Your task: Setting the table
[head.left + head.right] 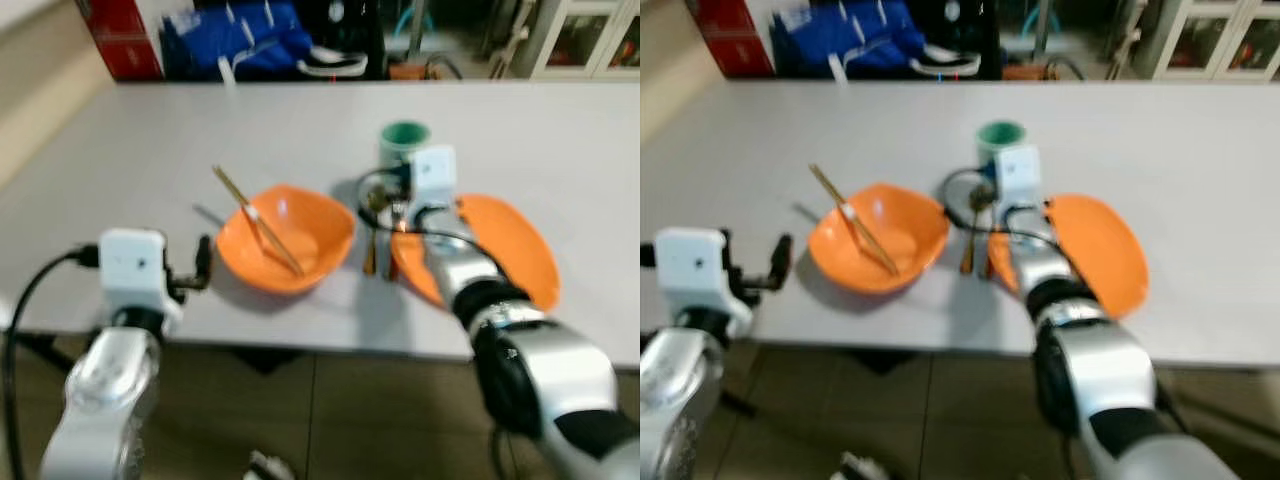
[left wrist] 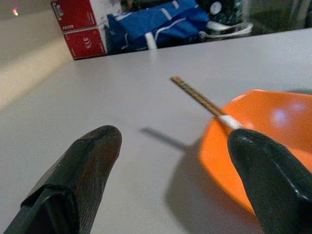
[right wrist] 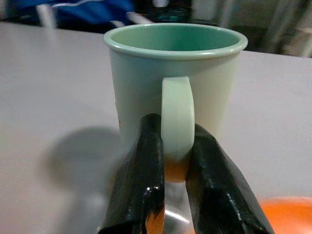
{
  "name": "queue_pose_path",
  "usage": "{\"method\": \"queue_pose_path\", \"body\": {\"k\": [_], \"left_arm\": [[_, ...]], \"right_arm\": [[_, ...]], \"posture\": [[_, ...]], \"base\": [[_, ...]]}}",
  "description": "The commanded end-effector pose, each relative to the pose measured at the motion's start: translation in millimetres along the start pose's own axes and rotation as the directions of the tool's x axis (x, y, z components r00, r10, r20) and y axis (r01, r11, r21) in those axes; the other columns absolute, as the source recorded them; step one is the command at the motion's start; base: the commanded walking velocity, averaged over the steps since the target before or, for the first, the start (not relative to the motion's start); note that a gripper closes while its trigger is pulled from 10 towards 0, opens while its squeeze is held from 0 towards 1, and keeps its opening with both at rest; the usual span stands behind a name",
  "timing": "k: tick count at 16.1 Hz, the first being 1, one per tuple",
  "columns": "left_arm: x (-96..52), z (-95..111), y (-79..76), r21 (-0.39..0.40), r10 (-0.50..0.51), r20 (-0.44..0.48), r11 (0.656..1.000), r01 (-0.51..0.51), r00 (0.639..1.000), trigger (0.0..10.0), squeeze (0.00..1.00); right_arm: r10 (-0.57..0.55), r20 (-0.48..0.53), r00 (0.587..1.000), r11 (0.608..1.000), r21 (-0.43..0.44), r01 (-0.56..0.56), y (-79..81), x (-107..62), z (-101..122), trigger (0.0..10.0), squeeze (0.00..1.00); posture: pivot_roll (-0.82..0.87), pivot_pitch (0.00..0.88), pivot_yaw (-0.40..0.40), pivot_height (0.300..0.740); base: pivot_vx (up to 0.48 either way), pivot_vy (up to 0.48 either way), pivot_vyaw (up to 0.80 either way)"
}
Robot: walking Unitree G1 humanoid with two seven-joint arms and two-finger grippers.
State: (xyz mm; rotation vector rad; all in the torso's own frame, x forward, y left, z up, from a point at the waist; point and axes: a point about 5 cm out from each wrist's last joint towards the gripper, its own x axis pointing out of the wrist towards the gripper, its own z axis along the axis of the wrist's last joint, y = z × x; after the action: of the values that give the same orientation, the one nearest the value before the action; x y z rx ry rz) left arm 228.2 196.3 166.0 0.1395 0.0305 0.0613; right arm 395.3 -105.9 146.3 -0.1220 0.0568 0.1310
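On the pale grey bench my right pincer is clamped on the handle of the mint-green mug, mid-bench behind the orange plate. The orange bowl with chopsticks is laid; the mug still looks unplaced. My left pincer gapes empty near the front edge.

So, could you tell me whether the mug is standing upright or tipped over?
Upright. The mug is held just above the table with its rim level and mouth upward, while the right gripper pinches its handle.
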Motion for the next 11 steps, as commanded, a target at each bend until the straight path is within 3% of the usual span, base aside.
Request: {"method": "queue_pose_path", "body": {"k": [1,11], "left_arm": [[0.6,-0.1,-2.7,0.004,-0.013,-0.001,1.000,0.013,1.000,10.0,0.00],[0.3,0.3,0.6,0.000,0.001,0.001,1.000,-0.001,1.000,10.0,0.00]], "right_arm": [[-0.023,0.007,1.000,1.000,-0.013,0.023,-9.0,0.2,1.4,10.0,0.00],[-0.028,0.019,0.999,0.999,-0.034,0.029,-4.6,1.4,5.3,10.0,0.00]], "posture": [[0.10,0.094,0.060,0.740],[0.11,0.091,0.064,0.740]], "base": [[0.469,0.000,0.00],[0.000,0.000,0.00]]}}
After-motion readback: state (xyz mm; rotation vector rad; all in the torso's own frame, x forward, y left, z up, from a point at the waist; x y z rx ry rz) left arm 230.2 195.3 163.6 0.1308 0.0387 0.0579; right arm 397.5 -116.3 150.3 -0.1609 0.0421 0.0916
